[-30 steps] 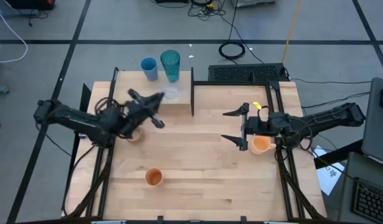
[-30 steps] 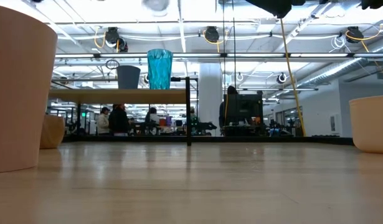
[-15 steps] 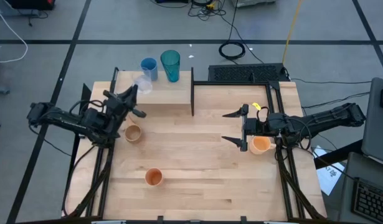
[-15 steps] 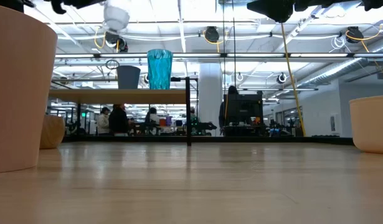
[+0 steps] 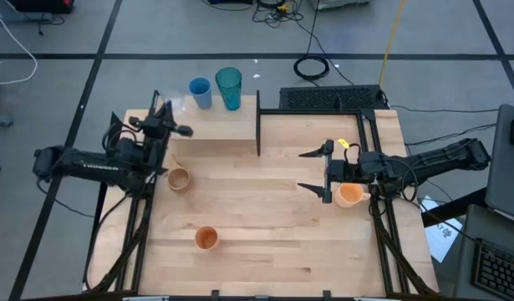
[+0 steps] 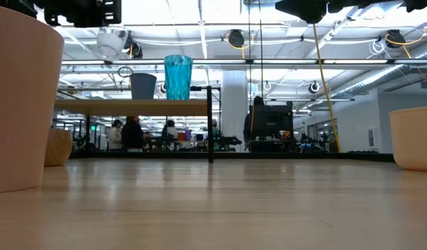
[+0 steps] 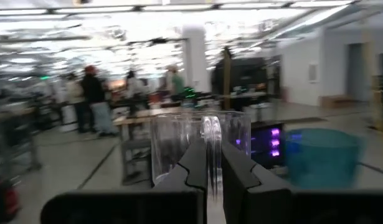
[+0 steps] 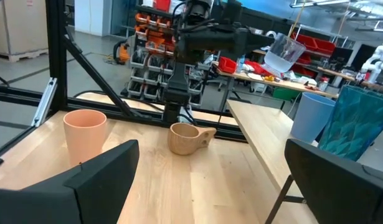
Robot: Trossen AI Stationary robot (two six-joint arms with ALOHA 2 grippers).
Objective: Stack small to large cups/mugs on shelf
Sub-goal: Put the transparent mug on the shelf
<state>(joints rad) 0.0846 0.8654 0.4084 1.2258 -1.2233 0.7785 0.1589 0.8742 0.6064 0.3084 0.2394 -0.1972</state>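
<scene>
My left gripper point(image 5: 171, 119) is shut on a small clear cup point(image 7: 200, 144), held in the air over the left end of the shelf point(image 5: 215, 127); the cup also shows in the low view point(image 6: 110, 42). A tall teal tumbler point(image 5: 228, 88) and a shorter blue cup point(image 5: 200, 92) stand on their bases on the shelf's far part. A tan handled mug point(image 5: 180, 179) and an orange cup point(image 5: 206, 238) stand on the tabletop. My right gripper point(image 5: 313, 170) is open and empty, next to a peach-orange mug point(image 5: 350, 195) at the table's right. My left gripper pinches the clear cup's near side point(image 7: 211, 140) between its two fingers; whether that is the wall or a handle, I cannot tell. The fingers come about level from the table's left. The cup is lifted clear above the shelf and tilted in the right wrist view point(image 8: 283, 53).
A black upright post point(image 5: 258, 125) stands at the shelf's right end, with thin black frame bars along the table's sides. People and workbenches show in the room beyond the table. Bare tabletop point(image 5: 265, 226) lies between the arms.
My left gripper has carried the clear cup from over the shelf's right part toward the table's left and far edges, and has lowered it toward the shelf's left end. It has stayed shut on the cup. My right arm has kept still.
</scene>
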